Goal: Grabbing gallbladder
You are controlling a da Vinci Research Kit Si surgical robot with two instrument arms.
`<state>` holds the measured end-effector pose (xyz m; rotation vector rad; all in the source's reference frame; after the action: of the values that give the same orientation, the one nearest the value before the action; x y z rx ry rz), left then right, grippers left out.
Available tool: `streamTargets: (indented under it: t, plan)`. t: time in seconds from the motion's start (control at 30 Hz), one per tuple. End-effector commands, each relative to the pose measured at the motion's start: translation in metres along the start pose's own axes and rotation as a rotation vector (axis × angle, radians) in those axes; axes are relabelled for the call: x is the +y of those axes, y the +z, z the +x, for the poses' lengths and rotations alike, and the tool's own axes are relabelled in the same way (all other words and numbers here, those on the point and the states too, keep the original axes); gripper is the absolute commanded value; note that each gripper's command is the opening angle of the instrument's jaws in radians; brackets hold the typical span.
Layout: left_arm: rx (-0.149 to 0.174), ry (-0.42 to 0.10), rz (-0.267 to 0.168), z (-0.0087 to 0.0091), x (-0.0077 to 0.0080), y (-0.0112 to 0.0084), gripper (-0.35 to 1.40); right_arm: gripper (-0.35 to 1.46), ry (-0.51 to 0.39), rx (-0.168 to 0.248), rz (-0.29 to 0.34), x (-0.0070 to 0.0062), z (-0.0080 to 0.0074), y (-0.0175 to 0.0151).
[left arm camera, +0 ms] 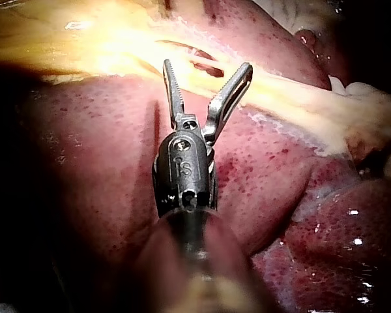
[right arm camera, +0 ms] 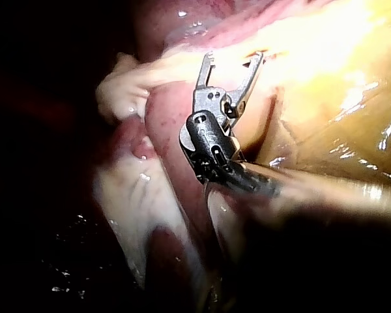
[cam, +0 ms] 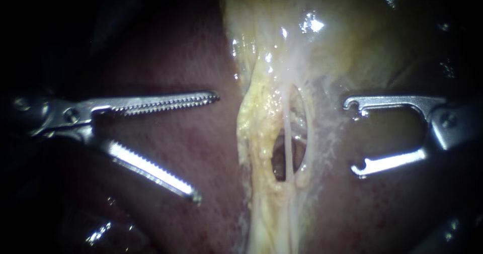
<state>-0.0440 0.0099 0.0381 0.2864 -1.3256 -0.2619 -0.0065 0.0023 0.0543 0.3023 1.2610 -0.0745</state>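
Although both instruments flanked the pale strip (cam: 261,133) below the gallbladder (cam: 352,43), the grab looked not yet begun: the end effector of the left instrument (cam: 207,147) stood wide apart over the liver (cam: 191,53), that of the right instrument (cam: 351,136) likewise apart, holding nothing. Next, I judged, one had to advance and close on the gallbladder wall; no readable label showed on the tissue.

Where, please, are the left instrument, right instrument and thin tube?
left instrument (cam: 207,147), endoscope view, midway between its jaw tips.
right instrument (cam: 351,136), endoscope view, midway between its jaw tips.
thin tube (cam: 288,133), endoscope view, mid-length.
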Motion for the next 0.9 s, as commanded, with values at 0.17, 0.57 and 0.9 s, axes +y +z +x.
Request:
streamTargets:
  t: [0.17,0.57,0.9]
  plan:
    - [0.002,-0.048,-0.037,-0.0001,0.0001,-0.0001,0.93,0.6,-0.001,0.0,0.0,0.0,0.0,0.0]
    - [0.077,-0.188,-0.124,0.0006,0.0035,0.0031,0.78,0.6,-0.001,0.0,0.0,-0.0001,-0.0001,-0.0001]
    - [0.1,-0.281,-0.15,0.0009,0.0051,0.0053,0.49,0.6,-0.001,0.0,0.001,-0.0001,-0.0002,-0.0002]
